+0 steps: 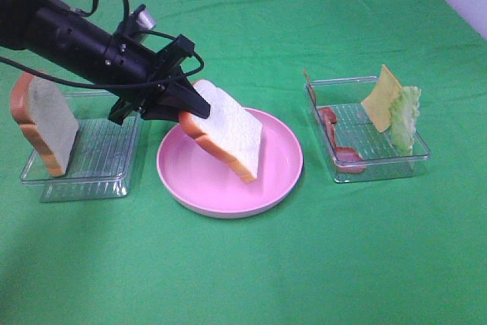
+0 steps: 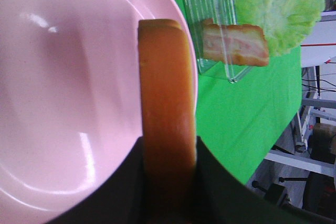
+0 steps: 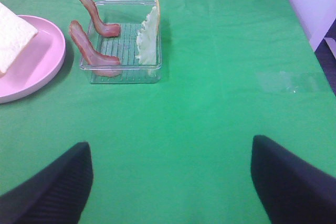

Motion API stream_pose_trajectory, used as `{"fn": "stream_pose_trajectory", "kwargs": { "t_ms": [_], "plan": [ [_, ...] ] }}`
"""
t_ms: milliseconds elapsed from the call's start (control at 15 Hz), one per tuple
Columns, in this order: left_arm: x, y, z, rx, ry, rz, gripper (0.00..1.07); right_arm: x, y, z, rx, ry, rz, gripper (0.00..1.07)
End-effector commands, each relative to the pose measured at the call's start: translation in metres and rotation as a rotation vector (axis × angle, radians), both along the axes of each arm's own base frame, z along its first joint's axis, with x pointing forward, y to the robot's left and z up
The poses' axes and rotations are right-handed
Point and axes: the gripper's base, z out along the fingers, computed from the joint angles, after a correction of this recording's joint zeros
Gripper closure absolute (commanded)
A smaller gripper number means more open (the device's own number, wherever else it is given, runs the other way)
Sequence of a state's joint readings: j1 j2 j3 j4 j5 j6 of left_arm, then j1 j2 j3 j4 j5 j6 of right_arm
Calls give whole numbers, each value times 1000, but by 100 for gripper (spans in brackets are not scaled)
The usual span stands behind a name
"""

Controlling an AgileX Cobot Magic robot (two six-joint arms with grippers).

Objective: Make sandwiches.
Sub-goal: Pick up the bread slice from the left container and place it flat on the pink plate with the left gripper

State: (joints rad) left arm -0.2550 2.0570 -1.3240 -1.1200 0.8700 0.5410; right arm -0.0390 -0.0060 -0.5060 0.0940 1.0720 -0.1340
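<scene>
My left gripper point(image 1: 190, 108) is shut on a white bread slice point(image 1: 232, 129) with an orange-brown crust. It holds the slice tilted over the round pink plate point(image 1: 281, 165), with the low corner near the plate's surface. In the left wrist view the crust point(image 2: 165, 103) sits between the dark fingers point(image 2: 115, 192) above the plate point(image 2: 63, 77). A second bread slice point(image 1: 46, 123) stands in the left clear tray point(image 1: 99, 165). My right gripper point(image 3: 170, 182) is open and empty above the green cloth and is out of the high view.
The right clear tray point(image 1: 380, 161) holds bacon strips point(image 1: 335, 138), a cheese square point(image 1: 383, 97) and a lettuce leaf point(image 1: 405, 116). The right wrist view shows this tray point(image 3: 126, 74) and the plate point(image 3: 47, 61). Green cloth covers the table.
</scene>
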Motion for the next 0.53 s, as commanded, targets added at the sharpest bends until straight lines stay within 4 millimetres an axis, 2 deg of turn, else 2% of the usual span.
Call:
{"fn": "stream_pose_trajectory", "kwargs": {
  "t_ms": [67, 333, 533],
  "plan": [
    [0, -12, -14, 7, 8, 24, 107, 0, 0, 0, -9, -15, -1, 29],
    [6, -19, -20, -73, 51, 108, 107, 0, 0, 0, -9, -15, -1, 29],
    [2, -28, -32, -84, 90, 84, 103, 0, 0, 0, -8, -15, -1, 29]
  ]
}}
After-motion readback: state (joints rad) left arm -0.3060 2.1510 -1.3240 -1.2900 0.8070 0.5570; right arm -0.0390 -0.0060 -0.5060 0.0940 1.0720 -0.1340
